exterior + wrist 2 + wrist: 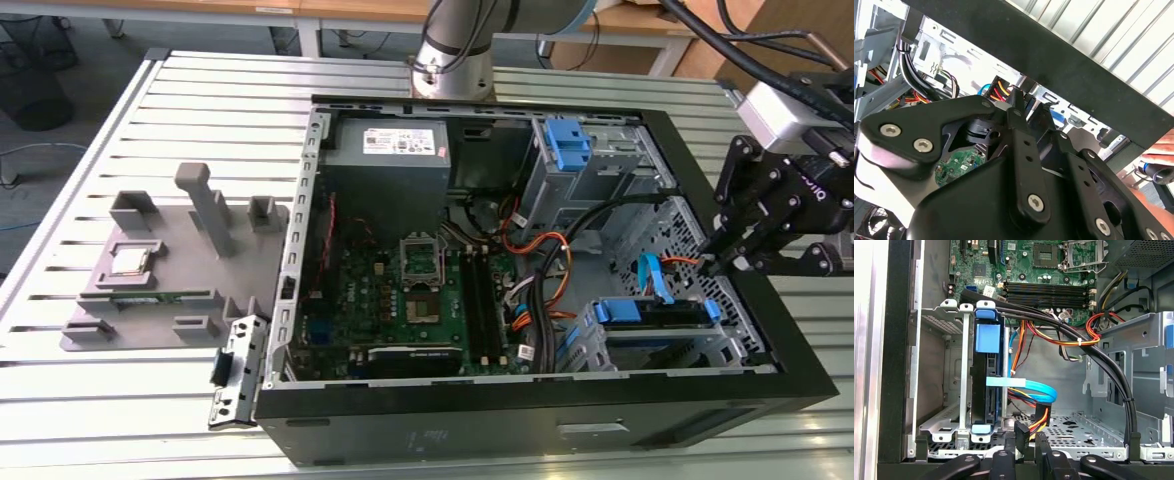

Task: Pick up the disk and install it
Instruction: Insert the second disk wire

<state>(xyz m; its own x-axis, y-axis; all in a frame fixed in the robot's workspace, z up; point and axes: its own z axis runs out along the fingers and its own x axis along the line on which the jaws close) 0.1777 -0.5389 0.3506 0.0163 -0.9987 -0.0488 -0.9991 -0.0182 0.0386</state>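
I see the open computer case lying on a ribbed metal table, with wooden desks and a dark floor behind it. A grey plastic fixture sits on the table at the exterior view's left, well apart from the arm. The gripper hangs at the case's wall on the exterior view's right, just above the drive cage.

In the first wrist view I find the disk standing on edge inside that cage, its blue bracket showing at both ends, with a light blue ribbon cable running beside it. The gripper's fingertips stand close together up by the case's top edge, holding nothing that I can see; they look pinched nearly shut.

The second wrist view adds the gripper's black linkage and a green circuit board behind it. The exterior view alone gives me the power supply, whose white sticker I cannot read.
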